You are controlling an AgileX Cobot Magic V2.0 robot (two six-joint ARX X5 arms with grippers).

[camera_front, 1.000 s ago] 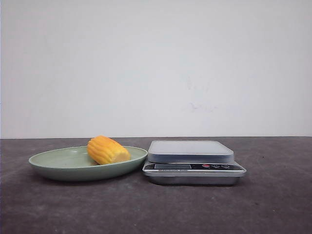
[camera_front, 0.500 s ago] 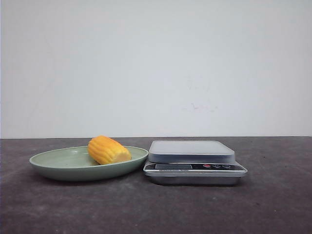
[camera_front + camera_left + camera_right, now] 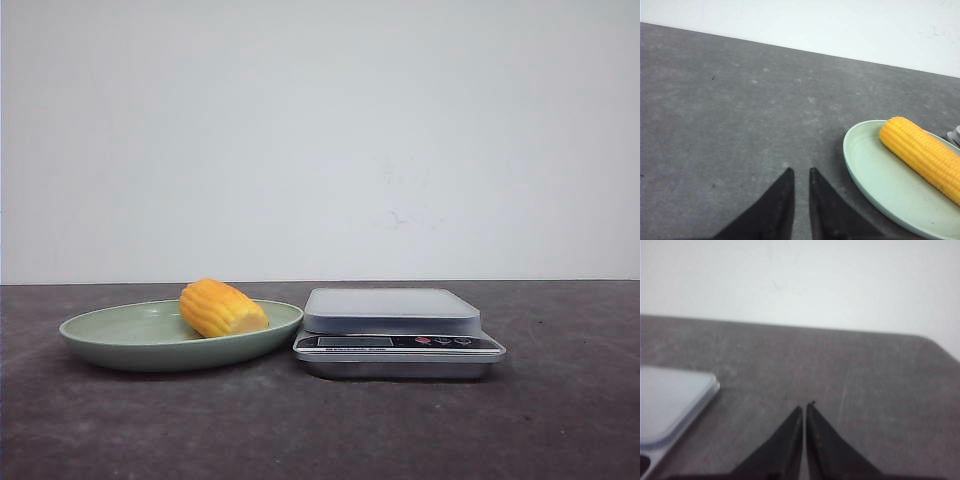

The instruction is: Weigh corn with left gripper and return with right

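- The corn (image 3: 222, 308), a stubby yellow-orange cob ridged with kernel rows, is seen lying on its side in a shallow, smooth pale-green plate (image 3: 120, 345).
- A flat scale (image 3: 398, 333) with a matte grey rectangular platform and a shiny metal base is set just beside the plate, on a dark, mottled table (image 3: 320, 430).
- The left gripper (image 3: 800, 172), its black tapered fingers drawn nearly together with only a thin slit between, is held over bare table near the plate rim, gripping nothing.
- The right gripper (image 3: 804, 407) is pictured closed and empty beside the scale's rounded corner.
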